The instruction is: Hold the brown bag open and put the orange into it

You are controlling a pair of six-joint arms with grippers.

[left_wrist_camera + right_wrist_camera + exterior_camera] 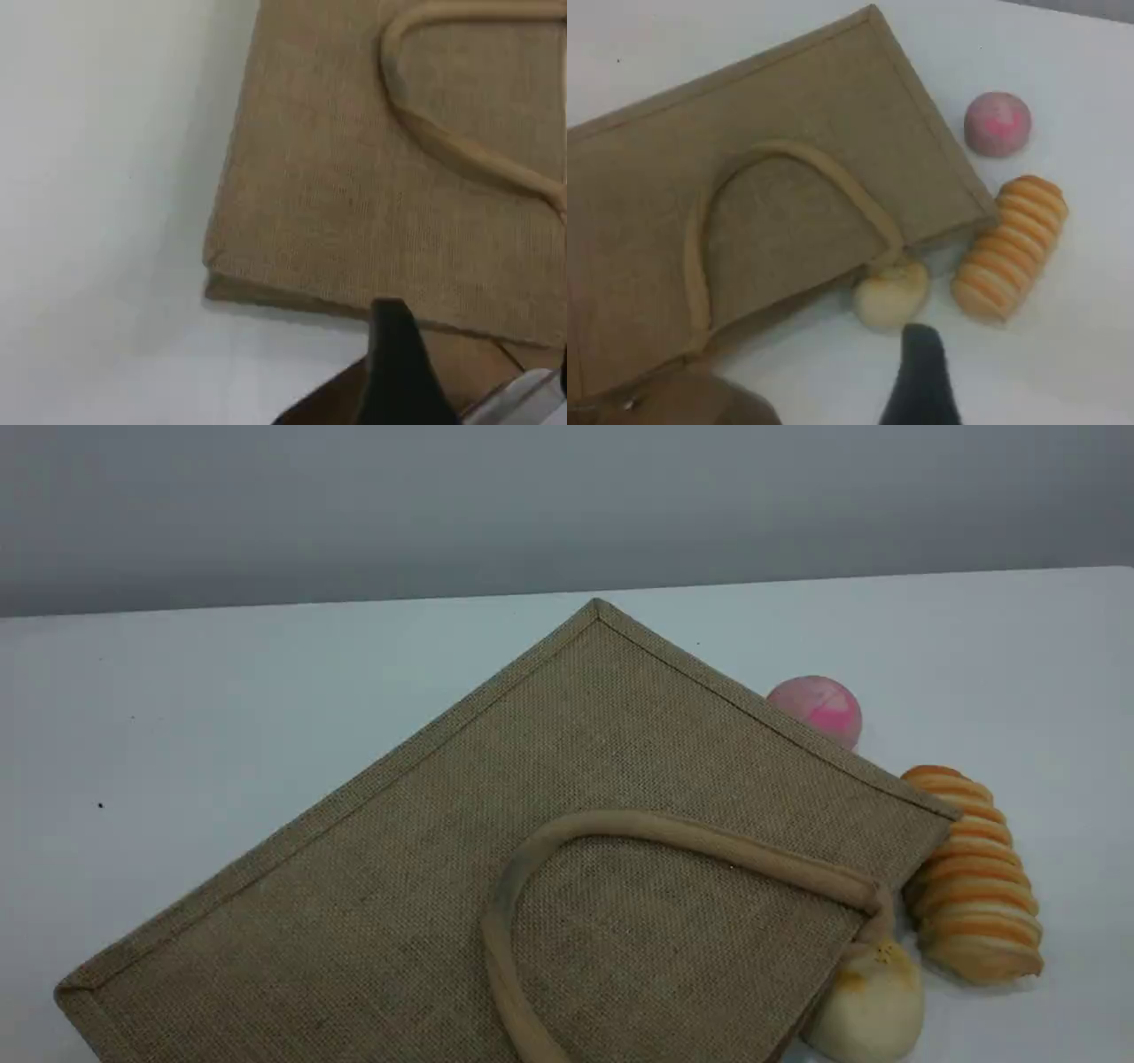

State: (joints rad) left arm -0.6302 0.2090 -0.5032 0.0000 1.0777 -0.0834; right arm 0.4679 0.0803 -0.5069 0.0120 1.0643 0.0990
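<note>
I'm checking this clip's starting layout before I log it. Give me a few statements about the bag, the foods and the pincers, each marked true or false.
1. The brown bag lies flat on the table. True.
2. A handle rests on the bag's upper face. True.
3. The pink ball sits inside the bag. False: it sits on the table beside the bag's edge.
4. The striped bread roll lies on the table beside the bag. True.
5. The right pincer grips the pale bun. False: it hangs above the table, open, holding nothing.
6. The left pincer holds the handle. False: it is open, near a bag corner, apart from the handle.
</note>
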